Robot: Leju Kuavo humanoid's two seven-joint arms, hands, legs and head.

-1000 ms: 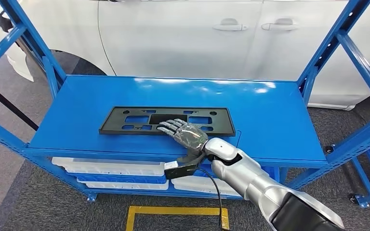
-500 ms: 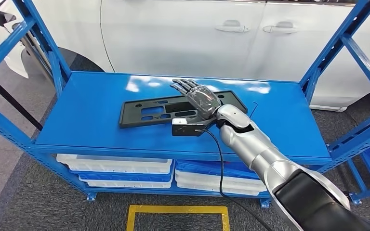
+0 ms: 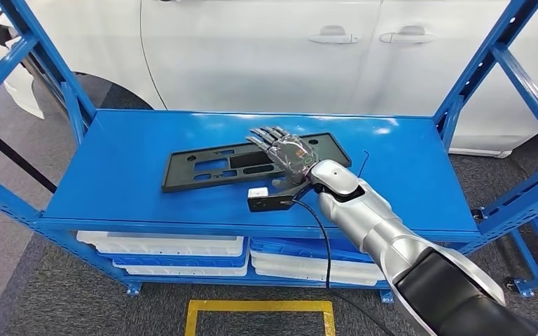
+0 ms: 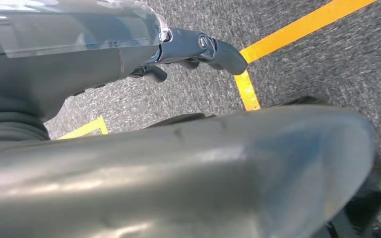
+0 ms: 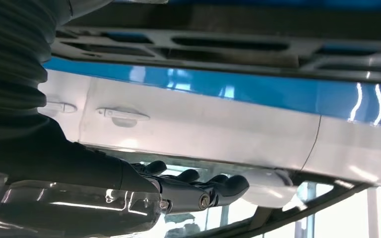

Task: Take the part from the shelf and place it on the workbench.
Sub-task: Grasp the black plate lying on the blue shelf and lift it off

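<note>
Right robot hand (image 3: 287,150), fingers flat and apart, gripping nothing, hovers over the black plate frame (image 3: 214,168) lying flat on blue shelf (image 3: 126,161). Needs fingers under frame's near edge, likely slid toward shelf lip. White car (image 3: 266,49) beyond.

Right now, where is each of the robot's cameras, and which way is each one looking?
Head view: high on the robot, looking forward and down at the blue shelf, the black part and a white car; the right arm and right hand show.
Left wrist view: behind the left hand, looking down at grey carpet with yellow tape.
Right wrist view: behind the right hand, turned over, facing the part, shelf and car.
Head and right wrist views share the part, the shelf, the car and the right hand.
</note>
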